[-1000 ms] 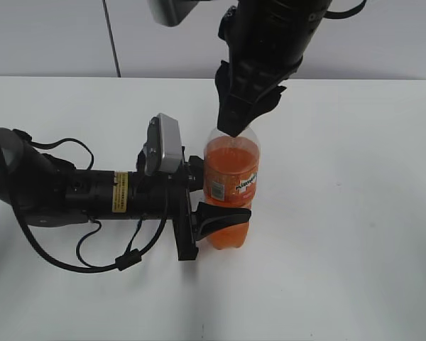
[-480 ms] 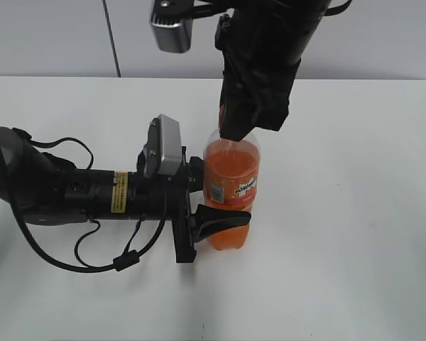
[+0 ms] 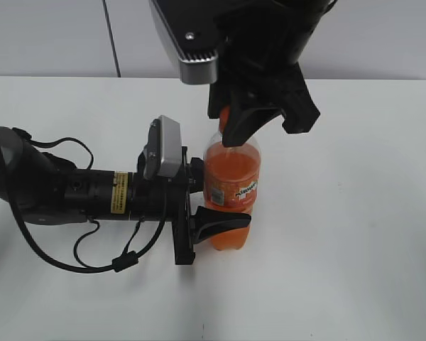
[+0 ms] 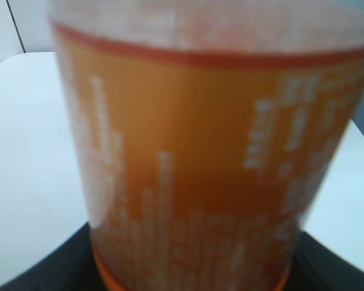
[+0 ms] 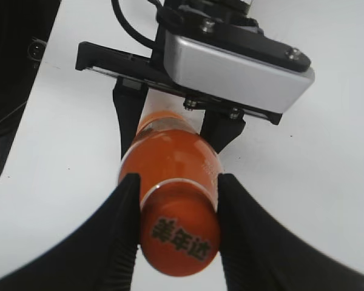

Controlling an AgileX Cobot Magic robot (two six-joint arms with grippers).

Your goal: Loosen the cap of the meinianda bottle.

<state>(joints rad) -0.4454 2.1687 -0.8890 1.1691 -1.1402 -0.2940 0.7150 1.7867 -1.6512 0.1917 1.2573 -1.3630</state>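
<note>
White table (image 3: 355, 249), grey wall behind. Meinianda bottle (image 3: 231, 186) standing upright at centre (label blurred in left wrist view). Left gripper (image 3: 199, 206) clamped round its lower body. Right gripper (image 5: 177, 233) from above, fingers (image 5: 124, 218) pinching orange cap (image 5: 181, 237).

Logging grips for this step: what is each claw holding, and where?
Left claw grips the bottle around its lower body; right claw clamps the cap.
</note>
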